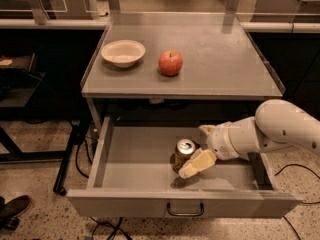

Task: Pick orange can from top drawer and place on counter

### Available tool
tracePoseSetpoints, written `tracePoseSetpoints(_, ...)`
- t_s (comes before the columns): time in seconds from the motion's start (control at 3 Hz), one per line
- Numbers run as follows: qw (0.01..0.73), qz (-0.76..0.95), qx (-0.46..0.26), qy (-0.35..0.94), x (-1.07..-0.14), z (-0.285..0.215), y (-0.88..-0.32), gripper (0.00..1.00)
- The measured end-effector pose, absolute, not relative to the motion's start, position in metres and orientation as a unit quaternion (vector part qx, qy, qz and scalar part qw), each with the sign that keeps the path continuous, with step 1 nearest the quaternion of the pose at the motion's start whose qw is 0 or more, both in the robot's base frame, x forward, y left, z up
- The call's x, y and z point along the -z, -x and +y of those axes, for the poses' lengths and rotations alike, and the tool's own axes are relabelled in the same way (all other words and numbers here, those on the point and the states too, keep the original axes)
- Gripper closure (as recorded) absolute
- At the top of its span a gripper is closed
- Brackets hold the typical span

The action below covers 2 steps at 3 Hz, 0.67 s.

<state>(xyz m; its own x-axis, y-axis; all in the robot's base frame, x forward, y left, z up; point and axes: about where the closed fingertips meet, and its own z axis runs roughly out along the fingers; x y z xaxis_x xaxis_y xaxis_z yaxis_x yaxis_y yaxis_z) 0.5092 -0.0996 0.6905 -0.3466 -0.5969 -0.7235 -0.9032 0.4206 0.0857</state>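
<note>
Abutting orange can (183, 153) (seemingly), pincer (194, 154) occupies top drawer (100, 151).

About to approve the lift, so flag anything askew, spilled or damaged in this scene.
Nothing stands out. The orange can stands upright in the open top drawer, with the gripper open beside it. The bowl and apple sit upright on the counter, and nothing has spilled.

No readable text

No word, brand or number can be read, also not on the orange can (183, 155). The gripper (196, 155) is seen at this can, inside the top drawer (125, 176).
</note>
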Motion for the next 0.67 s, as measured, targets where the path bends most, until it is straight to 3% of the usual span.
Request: tracePoseSetpoints(0.67, 0.328, 0.781, -0.242, 0.473, -0.6681, -0.0882, -0.5269, 0.0)
